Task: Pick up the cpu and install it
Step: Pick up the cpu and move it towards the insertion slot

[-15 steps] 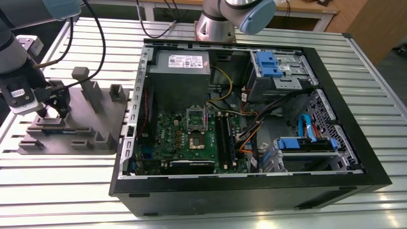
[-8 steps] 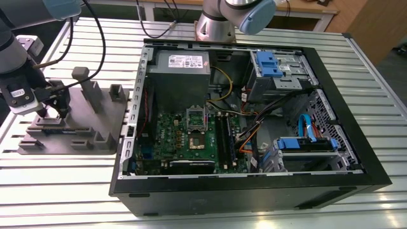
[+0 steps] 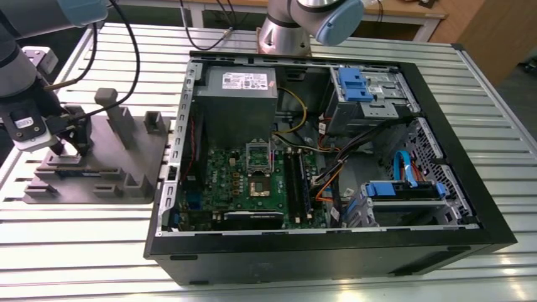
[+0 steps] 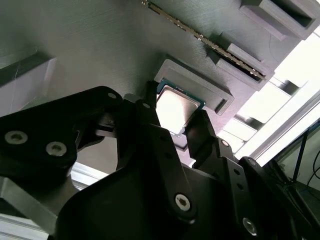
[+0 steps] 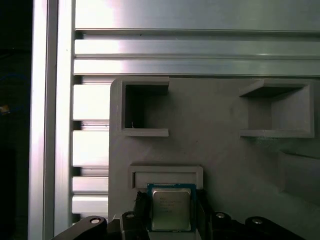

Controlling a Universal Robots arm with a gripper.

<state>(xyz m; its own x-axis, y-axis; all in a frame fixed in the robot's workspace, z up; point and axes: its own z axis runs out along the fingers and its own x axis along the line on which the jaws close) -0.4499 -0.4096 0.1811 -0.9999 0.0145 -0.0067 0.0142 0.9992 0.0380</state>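
**Item:** cpu (image 5: pixel 171 209), a flat square chip with a metal lid and a blue-green rim.

**Location:** it lay seated in a shallow nest of the grey fixture (image 5: pixel 225 150) on the table (image 3: pixel 84 251), beside the open computer case (image 3: pixel 470 207).

**Handling, as judged:** light, rigid and smooth-topped, with a delicate underside. Best taken by two opposite edges and kept level.

**Hand** (image 3: pixel 70 146): it stood astride the chip at opposite edges. Whether it pinched the chip or merely bracketed it could not be told.
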